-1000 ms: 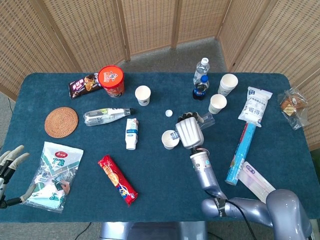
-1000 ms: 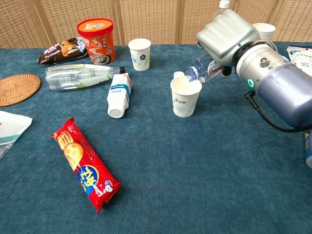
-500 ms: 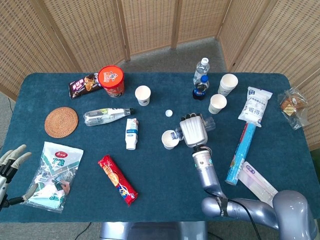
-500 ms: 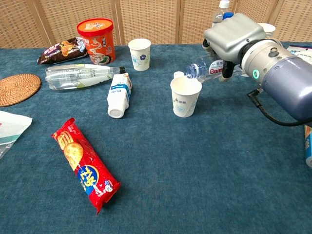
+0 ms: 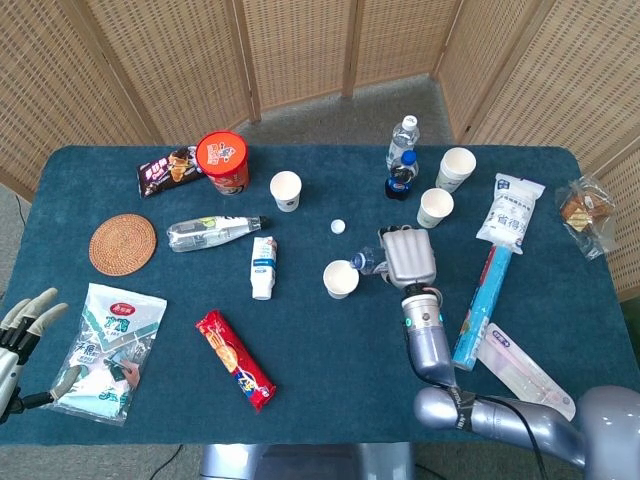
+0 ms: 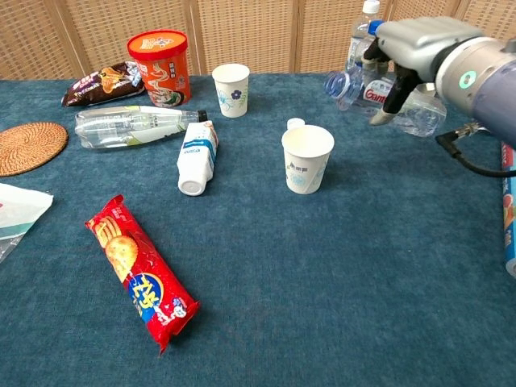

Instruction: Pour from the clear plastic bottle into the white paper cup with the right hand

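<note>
- Right hand (image 6: pixel 407 48) grips the bottle (image 6: pixel 379 95) on its side, raised off the table, neck pointing toward the cup (image 6: pixel 307 158) but beside it, not over the rim.
- Cup stands upright mid-table; a loose white cap (image 6: pixel 296 123) sits just behind it.
- Left hand (image 5: pixel 22 322) at the table's near-left edge, fingers apart, holding nothing.
- Risk: bottle is uncapped and near level. If it tips before its mouth is over the cup, liquid would likely land on the cloth (image 6: pixel 339 274).
- Risk: paper cup looks light; a knock from the bottle neck or the fingers could topple it.
- Risk: thin plastic may buckle under a tight grip and spurt.
- Hard to tell: liquid level in bottle or cup. Cup's inside reads plain white in both views.
- Hidden: in head view the hand covers most of the bottle; only the neck shows.
- Cut off: chest view crops the right forearm at the frame edge and does not show the left hand.
</note>
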You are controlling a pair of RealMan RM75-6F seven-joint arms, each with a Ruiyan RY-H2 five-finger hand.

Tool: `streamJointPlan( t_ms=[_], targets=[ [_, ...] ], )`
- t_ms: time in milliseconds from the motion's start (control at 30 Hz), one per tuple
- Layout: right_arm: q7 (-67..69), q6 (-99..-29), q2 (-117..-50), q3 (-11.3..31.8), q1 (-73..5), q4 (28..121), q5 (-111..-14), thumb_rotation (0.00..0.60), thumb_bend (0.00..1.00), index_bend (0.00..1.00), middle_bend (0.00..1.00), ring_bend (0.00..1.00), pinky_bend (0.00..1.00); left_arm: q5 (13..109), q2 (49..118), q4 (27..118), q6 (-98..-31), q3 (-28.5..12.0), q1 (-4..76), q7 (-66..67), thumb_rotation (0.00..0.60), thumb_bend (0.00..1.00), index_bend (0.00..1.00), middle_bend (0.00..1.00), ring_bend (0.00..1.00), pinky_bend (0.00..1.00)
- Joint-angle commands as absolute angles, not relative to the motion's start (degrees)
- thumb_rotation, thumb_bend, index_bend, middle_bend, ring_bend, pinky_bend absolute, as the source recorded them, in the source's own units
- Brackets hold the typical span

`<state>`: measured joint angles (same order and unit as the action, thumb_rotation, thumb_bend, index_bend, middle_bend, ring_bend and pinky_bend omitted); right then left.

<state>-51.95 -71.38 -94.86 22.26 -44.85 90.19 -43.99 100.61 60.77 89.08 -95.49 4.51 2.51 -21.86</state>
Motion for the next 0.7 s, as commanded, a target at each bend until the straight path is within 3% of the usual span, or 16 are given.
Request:
streamJointPlan(
  t_ms=[33, 367, 700],
  targets=[
    [-45.3, -70.6, -91.3, 24.2, -42.1, 94.0, -42.3, 0.6, 0.2, 0.53, 0.61, 0.5, 0.57, 100.7, 60.6, 89.5, -95.3, 4.4, 2.7, -21.5, 0.373, 0.37, 0.09, 0.04, 0.0, 0.0],
    [-29.2, -66.4, -83.0, 26.0, -36.4, 100.5, -40.6, 0.6, 0.2, 0.52, 0.61, 0.5, 0.57, 100.9, 60.4, 91.4, -94.4, 4.5, 3.1, -19.8, 0.374, 0.37, 0.09, 0.04, 0.0, 0.0],
    [-11.2, -60.9, -82.4, 24.1, -31.7, 96.9, -42.7, 0.6, 0.2, 0.52, 0.6, 0.49, 0.55, 100.5, 60.0, 93.1, -93.5, 4.8, 3.2, -19.8, 0.376, 0.37, 0.09, 0.04, 0.0, 0.0]
  ],
)
